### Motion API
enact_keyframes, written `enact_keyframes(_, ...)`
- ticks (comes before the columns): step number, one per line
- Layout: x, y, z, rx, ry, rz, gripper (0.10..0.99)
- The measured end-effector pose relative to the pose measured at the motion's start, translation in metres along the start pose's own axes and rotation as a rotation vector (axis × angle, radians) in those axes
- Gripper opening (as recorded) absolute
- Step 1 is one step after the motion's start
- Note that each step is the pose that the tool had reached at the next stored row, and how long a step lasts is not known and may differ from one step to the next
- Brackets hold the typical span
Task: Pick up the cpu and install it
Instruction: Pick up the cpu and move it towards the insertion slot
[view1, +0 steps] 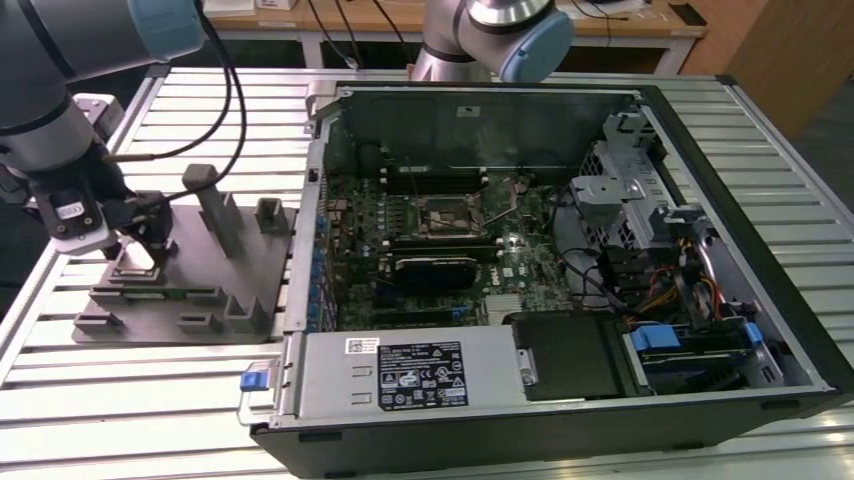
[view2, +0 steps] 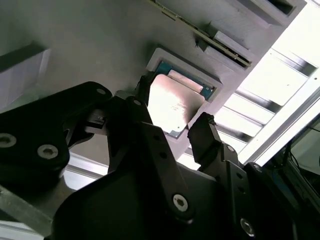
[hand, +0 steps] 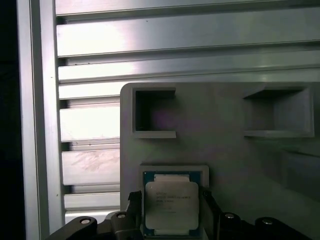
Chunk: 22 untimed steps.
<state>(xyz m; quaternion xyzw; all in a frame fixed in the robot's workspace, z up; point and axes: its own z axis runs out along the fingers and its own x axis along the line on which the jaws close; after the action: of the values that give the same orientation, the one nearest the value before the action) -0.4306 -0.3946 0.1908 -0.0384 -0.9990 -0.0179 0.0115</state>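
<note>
The cpu (hand: 171, 205) is a small silver square with a green rim. It lies in a shallow square nest on the grey fixture plate (view1: 200, 290), at the exterior view's left. My gripper (view1: 140, 250) is lowered over that nest. In both wrist views its black fingers (view2: 202, 130) stand on opposite sides of the cpu (view2: 175, 100) and do not grip it. The gripper (hand: 170, 212) is open around the chip, which still sits level in its nest. The motherboard socket (view1: 447, 217) lies open inside the computer case, well to the exterior view's right of the gripper.
Grey upright blocks (view1: 220, 210) rise from the fixture plate close to the gripper. The open computer case (view1: 694, 200) holds cables, a drive cage and a power supply (view1: 400, 375). A second arm's base (view1: 487, 40) stands behind the case. The table is slatted metal (hand: 175, 65).
</note>
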Motion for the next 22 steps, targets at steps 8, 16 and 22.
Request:
enact_keyframes(8, -0.0003, -0.0001, 0.0014, 0.000, 0.0001, 0.000, 0.588)
enact_keyframes(16, -0.0004, 0.0001, 0.0040, 0.000, 0.0003, 0.000, 0.588)
enact_keyframes(22, -0.0004, 0.0002, 0.0063, 0.000, 0.0003, -0.001, 0.588)
